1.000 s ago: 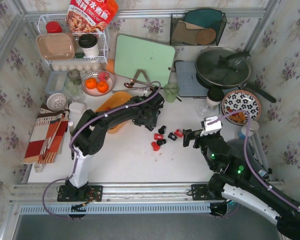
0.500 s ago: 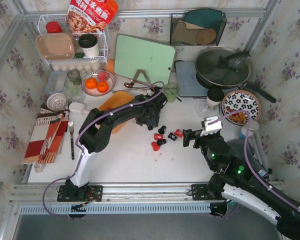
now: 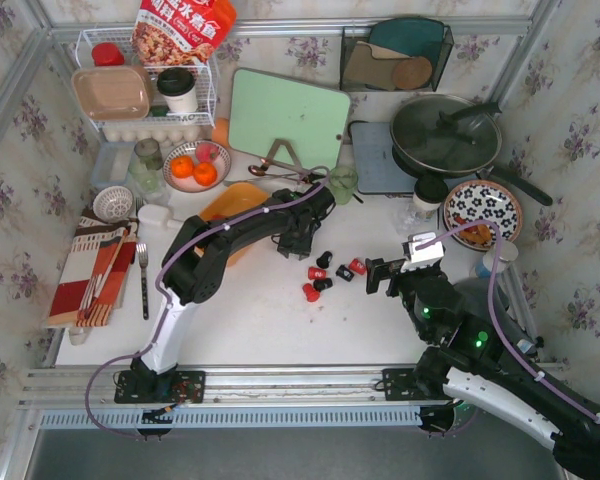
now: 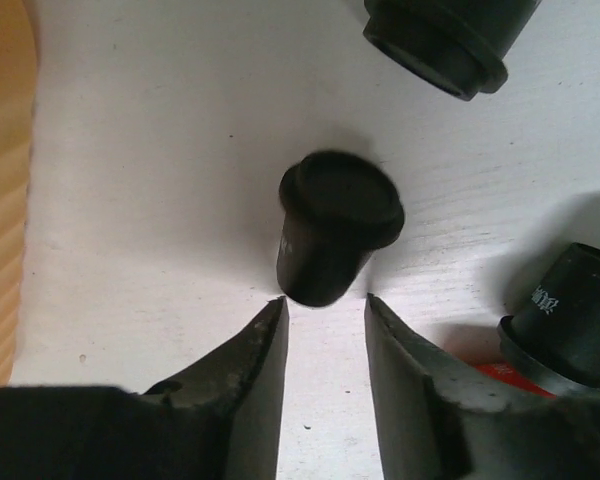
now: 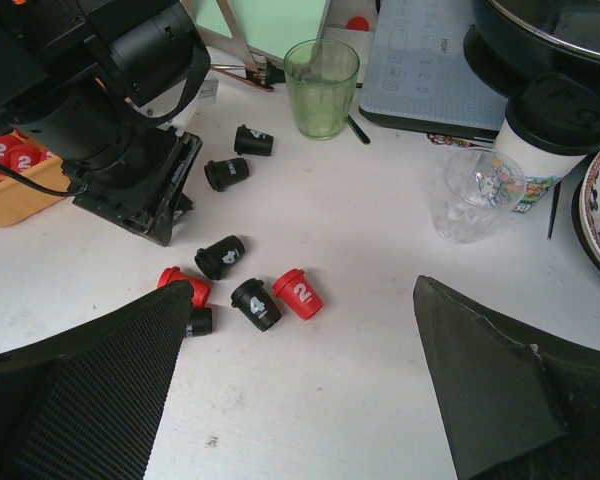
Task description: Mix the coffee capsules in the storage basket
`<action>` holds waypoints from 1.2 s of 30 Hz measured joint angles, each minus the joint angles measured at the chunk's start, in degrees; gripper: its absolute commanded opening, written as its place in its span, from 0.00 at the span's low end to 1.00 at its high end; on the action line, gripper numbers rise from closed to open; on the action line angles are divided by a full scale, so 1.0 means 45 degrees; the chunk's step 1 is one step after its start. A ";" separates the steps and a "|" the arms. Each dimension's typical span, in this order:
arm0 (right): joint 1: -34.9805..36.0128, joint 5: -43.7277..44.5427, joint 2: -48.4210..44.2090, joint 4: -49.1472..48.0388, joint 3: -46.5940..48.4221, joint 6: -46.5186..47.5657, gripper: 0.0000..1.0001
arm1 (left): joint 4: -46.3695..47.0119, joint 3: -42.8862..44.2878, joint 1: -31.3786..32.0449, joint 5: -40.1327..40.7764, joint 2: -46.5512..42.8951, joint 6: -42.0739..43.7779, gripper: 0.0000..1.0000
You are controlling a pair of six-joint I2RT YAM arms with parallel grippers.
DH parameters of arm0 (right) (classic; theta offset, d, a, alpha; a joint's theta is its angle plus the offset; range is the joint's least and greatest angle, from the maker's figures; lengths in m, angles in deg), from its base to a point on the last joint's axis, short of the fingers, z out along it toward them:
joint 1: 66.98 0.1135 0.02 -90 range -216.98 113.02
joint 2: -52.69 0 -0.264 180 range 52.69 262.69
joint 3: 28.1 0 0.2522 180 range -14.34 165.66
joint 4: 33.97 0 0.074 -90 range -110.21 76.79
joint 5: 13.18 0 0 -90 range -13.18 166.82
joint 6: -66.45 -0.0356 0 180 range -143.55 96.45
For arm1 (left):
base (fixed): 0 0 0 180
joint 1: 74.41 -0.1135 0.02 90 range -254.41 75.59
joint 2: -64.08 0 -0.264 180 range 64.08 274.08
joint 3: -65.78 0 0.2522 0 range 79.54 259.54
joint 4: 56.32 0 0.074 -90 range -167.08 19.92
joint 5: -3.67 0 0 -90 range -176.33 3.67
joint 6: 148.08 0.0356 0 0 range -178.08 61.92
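Left end effector (image 4: 325, 302) half-parted, empty; black capsule (image 4: 335, 225) at its 12 o'clock. Likely light, rigid, slick: pinch body under rim. Right end effector (image 5: 302, 290) gaping.

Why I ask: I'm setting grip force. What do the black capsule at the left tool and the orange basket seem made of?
Black capsule: likely moulded plastic, matte with a faint sheen on its rim; coated metal can't be ruled out. Basket: probably ribbed plastic, an even orange-yellow with soft rounded edges.

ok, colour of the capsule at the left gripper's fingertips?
Black. The capsule shows best in the left wrist view.
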 measured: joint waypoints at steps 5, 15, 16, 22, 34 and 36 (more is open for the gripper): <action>0.0000 -0.0005 0.0000 0.0000 0.0000 0.0000 1.00 | 0.0019 -0.0423 0.0000 -0.0015 -0.0204 0.0000 0.39; 0.0000 -0.0010 0.0044 -0.0005 -0.0015 -0.0005 1.00 | 0.1044 -0.1365 -0.0005 0.0267 -0.1438 0.0709 0.49; 0.0000 -0.0010 0.0049 -0.0005 -0.0019 -0.0005 1.00 | 0.1205 -0.1365 -0.0024 0.0311 -0.1481 0.0928 0.49; 0.0000 -0.0010 0.0053 -0.0005 -0.0024 -0.0005 1.00 | 0.1943 -0.1093 -0.0355 0.0311 -0.1321 0.2118 0.49; 0.0000 0.0000 0.0097 -0.0015 -0.0092 0.0000 1.00 | 0.2841 -0.0845 -0.0359 0.0000 -0.0160 0.3585 0.45; 0.0000 0.0010 0.0136 -0.0044 -0.0107 0.0000 1.00 | 0.2982 -0.0850 -0.0384 0.0049 -0.0121 0.3687 0.35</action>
